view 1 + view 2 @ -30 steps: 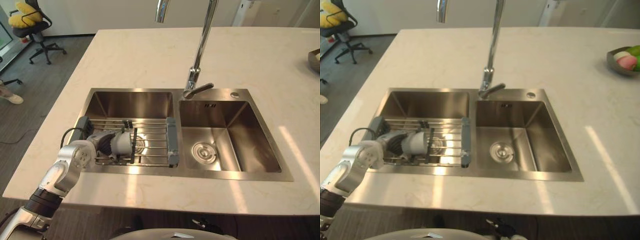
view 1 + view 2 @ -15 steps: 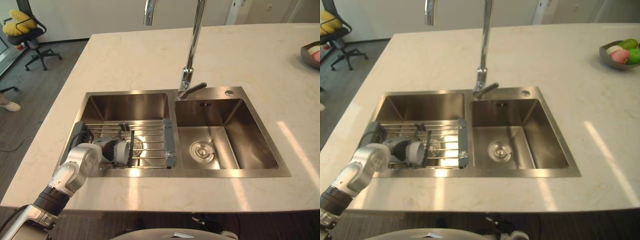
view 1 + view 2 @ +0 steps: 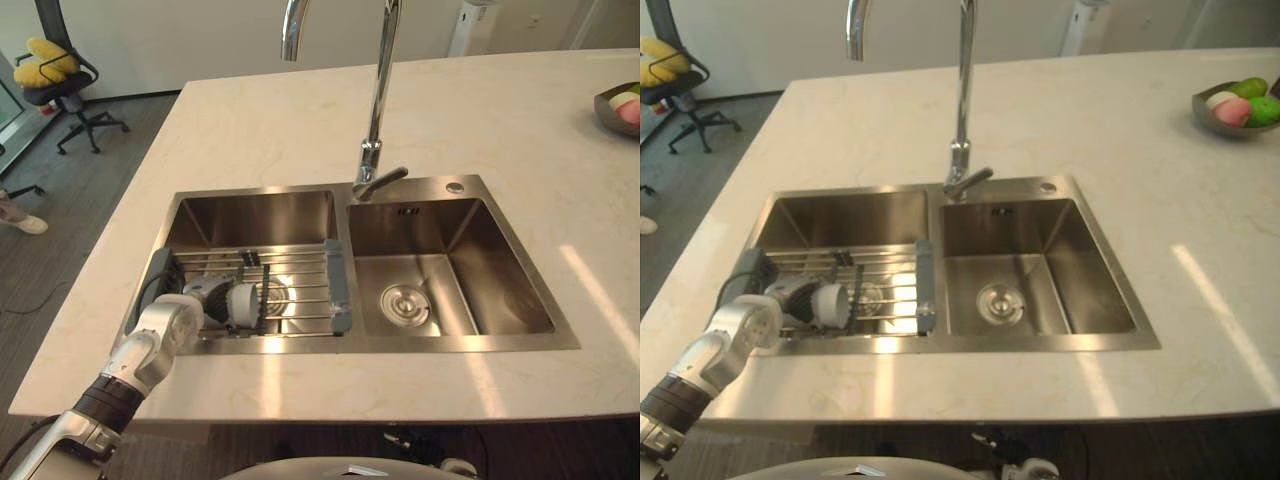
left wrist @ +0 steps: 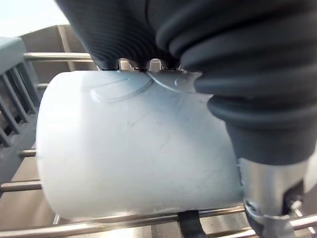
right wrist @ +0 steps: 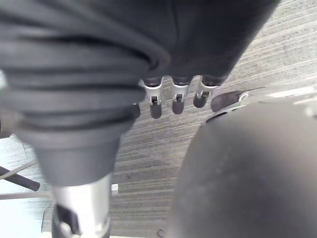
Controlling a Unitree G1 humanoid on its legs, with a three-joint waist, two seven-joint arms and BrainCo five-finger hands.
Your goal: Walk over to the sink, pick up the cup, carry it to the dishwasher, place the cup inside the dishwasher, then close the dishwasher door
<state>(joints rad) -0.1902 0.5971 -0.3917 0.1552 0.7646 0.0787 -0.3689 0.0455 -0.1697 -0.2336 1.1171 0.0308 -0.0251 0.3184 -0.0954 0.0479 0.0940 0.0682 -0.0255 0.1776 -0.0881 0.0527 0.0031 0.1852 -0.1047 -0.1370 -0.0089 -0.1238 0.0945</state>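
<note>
A white cup (image 3: 243, 303) lies on its side on the wire rack (image 3: 300, 285) across the left basin of the steel sink (image 3: 460, 345). My left hand (image 3: 205, 297) reaches into that basin from the near left. In the left wrist view the cup (image 4: 133, 148) sits right against the palm, with the fingers passing over its far side and the thumb (image 4: 267, 198) beside it. My right hand (image 5: 173, 101) hangs over the dark floor with straight fingers and holds nothing.
A tall curved faucet (image 3: 378, 100) rises between the two basins. The right basin has a round drain (image 3: 404, 303). A bowl of fruit (image 3: 1235, 105) stands at the counter's far right. An office chair (image 3: 60, 75) stands on the floor at the far left.
The whole picture has shifted, so the camera moved. My left hand stays at the cup on the rack and has closed round it.
</note>
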